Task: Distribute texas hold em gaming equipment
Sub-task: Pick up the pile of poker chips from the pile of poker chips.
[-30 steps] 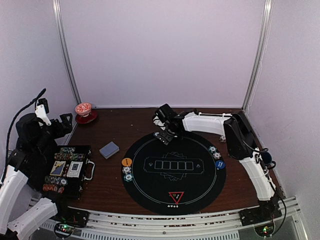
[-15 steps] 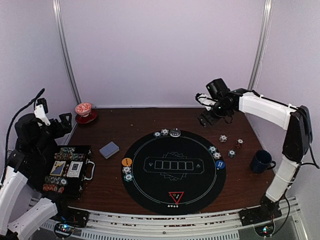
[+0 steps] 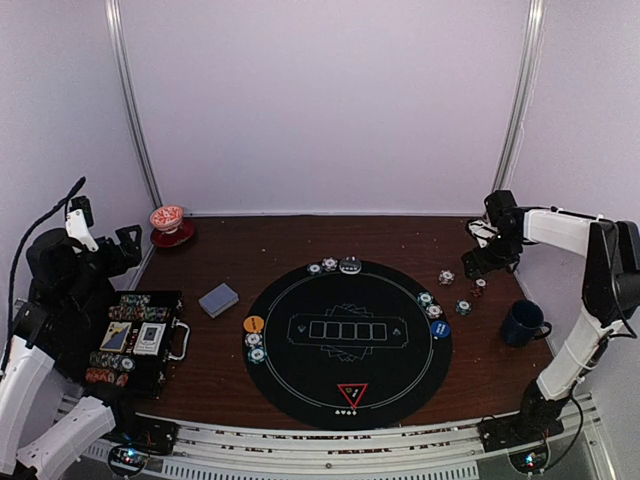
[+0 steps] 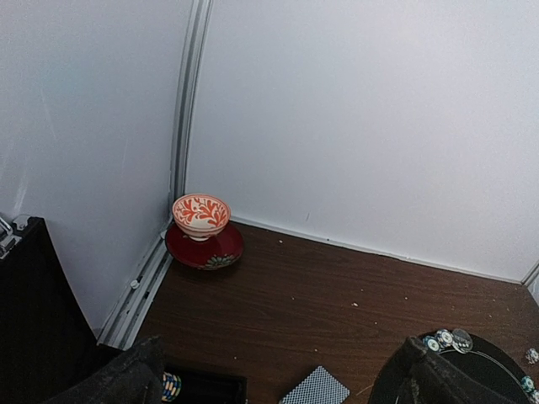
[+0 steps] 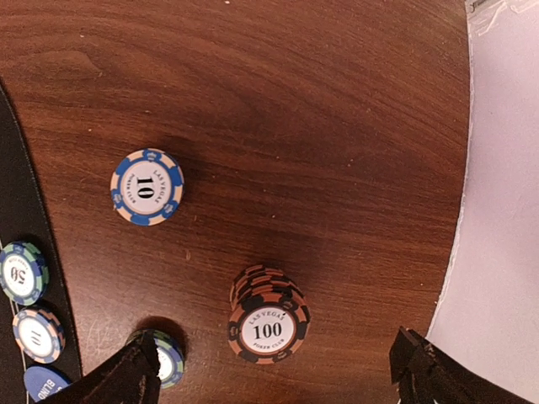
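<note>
Above the stacked chips [image 5: 268,320], the right tool [image 5: 274,367] hangs wide open, empty.

A robot lab test booth: plain white panels [image 3: 320,100] between aluminium posts [image 3: 135,110] enclose a wooden table [image 3: 260,245].

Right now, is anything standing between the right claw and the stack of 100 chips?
Nothing visible does. The open right claw hangs above the stack of 100 chips; the blue 10 chip lies apart.
</note>
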Controlling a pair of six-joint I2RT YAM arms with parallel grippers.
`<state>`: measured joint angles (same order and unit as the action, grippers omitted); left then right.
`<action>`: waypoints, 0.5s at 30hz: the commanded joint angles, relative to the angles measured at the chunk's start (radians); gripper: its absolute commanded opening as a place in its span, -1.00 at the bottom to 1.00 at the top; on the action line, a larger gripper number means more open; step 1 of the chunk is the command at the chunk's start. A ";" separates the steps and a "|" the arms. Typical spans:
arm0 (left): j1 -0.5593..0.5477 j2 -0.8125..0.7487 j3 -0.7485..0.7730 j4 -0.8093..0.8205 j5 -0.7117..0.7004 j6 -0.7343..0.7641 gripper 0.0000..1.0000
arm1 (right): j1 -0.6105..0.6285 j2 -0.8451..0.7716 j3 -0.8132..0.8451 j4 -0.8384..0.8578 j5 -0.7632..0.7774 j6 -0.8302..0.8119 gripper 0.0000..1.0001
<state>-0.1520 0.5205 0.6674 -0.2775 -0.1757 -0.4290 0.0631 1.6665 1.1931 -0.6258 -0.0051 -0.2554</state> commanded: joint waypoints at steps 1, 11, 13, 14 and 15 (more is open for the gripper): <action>0.008 -0.021 -0.006 0.054 0.006 -0.004 0.96 | -0.025 0.044 -0.004 0.030 -0.037 0.019 0.92; 0.008 -0.033 -0.008 0.052 -0.007 -0.001 0.96 | -0.055 0.077 -0.002 0.042 -0.054 0.040 0.82; 0.008 -0.034 -0.008 0.052 -0.006 -0.001 0.96 | -0.062 0.082 -0.001 0.043 -0.052 0.044 0.79; 0.008 -0.033 -0.008 0.052 -0.006 -0.001 0.95 | -0.066 0.084 -0.001 0.043 -0.052 0.046 0.78; 0.009 -0.033 -0.008 0.052 -0.005 -0.001 0.96 | -0.074 0.086 -0.001 0.042 -0.054 0.047 0.76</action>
<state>-0.1520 0.4942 0.6674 -0.2775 -0.1783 -0.4290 0.0132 1.7363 1.1931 -0.5991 -0.0513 -0.2276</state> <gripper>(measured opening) 0.978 0.895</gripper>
